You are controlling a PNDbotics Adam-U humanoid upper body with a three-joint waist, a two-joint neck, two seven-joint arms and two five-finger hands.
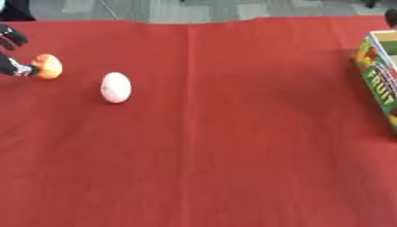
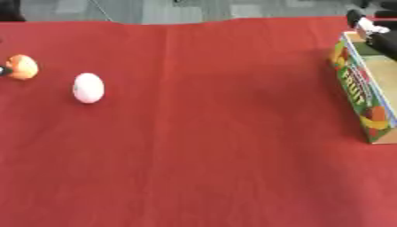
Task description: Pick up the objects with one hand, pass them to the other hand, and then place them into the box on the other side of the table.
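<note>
Left eye view shows my left hand [image 1: 14,53] at the left edge of the worktop [image 1: 217,146], which is covered with a red cloth. Only a part of this hand is inside the picture. One black finger is touching an orange rounded object [image 1: 47,66], and another dark part of the hand curls above it, but I cannot tell if the fingers really close around the object or only rest against it. Just beside the orange object, a little toward the centre, a white egg-shaped object [image 1: 115,87] lies alone on the cloth, apart from the hand. On the far right side stands the box [image 2: 358,84], with colourful fruit pictures on its long wall, well apart from both objects. In the right eye view I see my right hand [image 2: 371,30] as a dark shape with a pale part at the upper right corner, just over the box's far end. Its fingers I cannot make out.
</note>
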